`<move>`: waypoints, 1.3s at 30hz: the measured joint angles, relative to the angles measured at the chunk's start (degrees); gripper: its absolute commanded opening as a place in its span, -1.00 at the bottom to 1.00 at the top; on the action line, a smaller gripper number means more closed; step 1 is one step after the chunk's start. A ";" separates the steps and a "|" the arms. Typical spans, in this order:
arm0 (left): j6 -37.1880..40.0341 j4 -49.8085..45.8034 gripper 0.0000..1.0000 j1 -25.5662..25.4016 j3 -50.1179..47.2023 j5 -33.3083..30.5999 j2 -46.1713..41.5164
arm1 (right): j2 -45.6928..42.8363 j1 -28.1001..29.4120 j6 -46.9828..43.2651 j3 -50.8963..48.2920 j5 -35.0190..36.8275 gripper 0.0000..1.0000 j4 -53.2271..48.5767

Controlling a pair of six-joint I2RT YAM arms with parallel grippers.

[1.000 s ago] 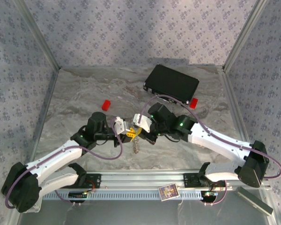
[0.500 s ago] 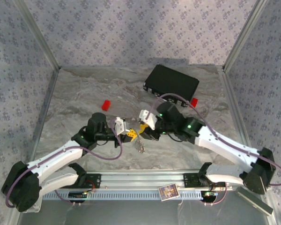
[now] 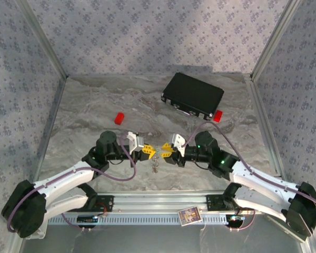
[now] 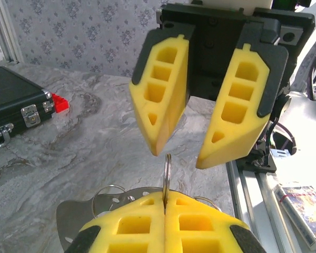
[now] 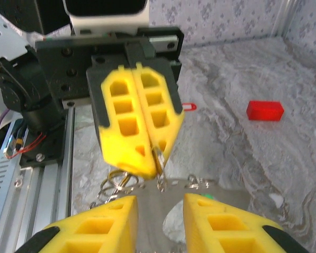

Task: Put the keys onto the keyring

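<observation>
**A:** From above, how do the arms sit?

**B:** Both lie low, stretched in from the bottom corners and meeting at mid-frame. The left end effector (image 3: 149,152) and right end effector (image 3: 165,152) point tip to tip, just apart. The keyring (image 3: 156,159) hangs between them over the desk (image 3: 95,105).

**A:** What else is on it?

**B:** A black case (image 3: 193,95) sits upper right of centre. One red block (image 3: 119,117) lies to its left and another (image 3: 217,116) by its lower right corner. The keys are too small to pick out there.

**A:** And the left wrist view?

**B:** Its own yellow fingers (image 4: 131,226), at the bottom edge, are pressed together on the keyring's thin wire, which stands edge-on out of the seam. Facing them from the top of the frame, the right end effector is spread wide. One of its tips is just beside the wire, and I cannot tell if they touch. Wire loops (image 4: 106,194) and a flat metal piece (image 4: 68,216) sit at lower left, partly hidden by the fingers.

**A:** The right wrist view?

**B:** Its own fingers are wide apart at the bottom edge, cut off by the frame. At centre the left end effector is clamped tight, with the wire pinched at its tips. Loops dangle beneath it, blurred. A green speck (image 5: 205,197) sits by the lower right finger, and I cannot tell what it is.
</observation>
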 measured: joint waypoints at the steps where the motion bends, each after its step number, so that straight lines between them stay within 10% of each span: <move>1: -0.07 0.37 -1.00 0.00 -0.07 0.00 0.00 | 0.17 0.07 -0.02 0.00 0.00 -0.44 0.70; 18: -0.87 2.16 -1.00 -0.66 -0.13 -0.26 0.00 | 3.67 1.46 0.22 0.00 0.17 -1.00 5.01; 21: -0.37 1.57 -0.53 -0.74 -0.11 -0.79 -0.02 | 3.67 1.46 -0.55 0.26 0.28 -1.00 4.04; 25: 1.33 -3.82 -0.29 -1.11 0.90 -3.61 -1.05 | 3.67 1.57 -3.63 2.82 1.14 -1.00 -2.34; 39: 9.70 -20.61 -0.43 -4.55 8.28 -7.58 -2.27 | 12.79 3.19 -18.95 24.68 4.22 -1.00 -34.69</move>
